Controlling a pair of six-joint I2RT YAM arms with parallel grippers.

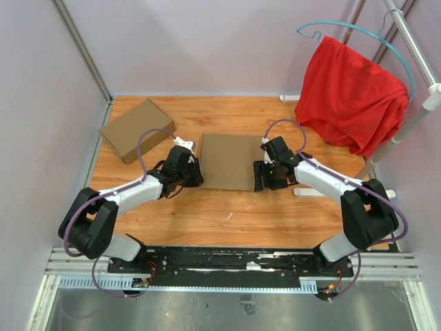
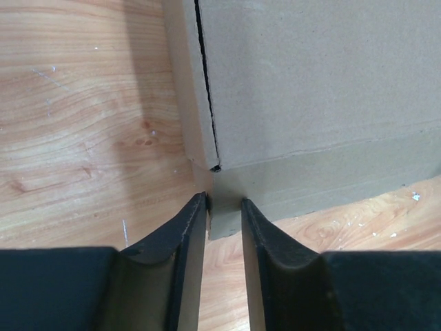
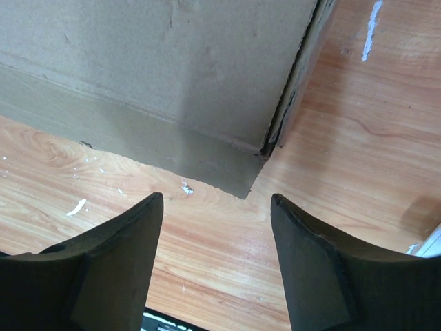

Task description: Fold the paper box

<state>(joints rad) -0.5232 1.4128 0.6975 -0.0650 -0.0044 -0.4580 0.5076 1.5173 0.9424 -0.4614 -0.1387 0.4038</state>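
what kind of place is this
Probably a robot lab work cell: a left arm and right arm bolted to a rail at a wooden table, plain panel walls closing it in, the paper box between them.

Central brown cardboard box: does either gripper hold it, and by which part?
The left gripper straddles the near corner of the central brown cardboard box; a firm grip cannot be told. The right gripper is open, holding nothing.
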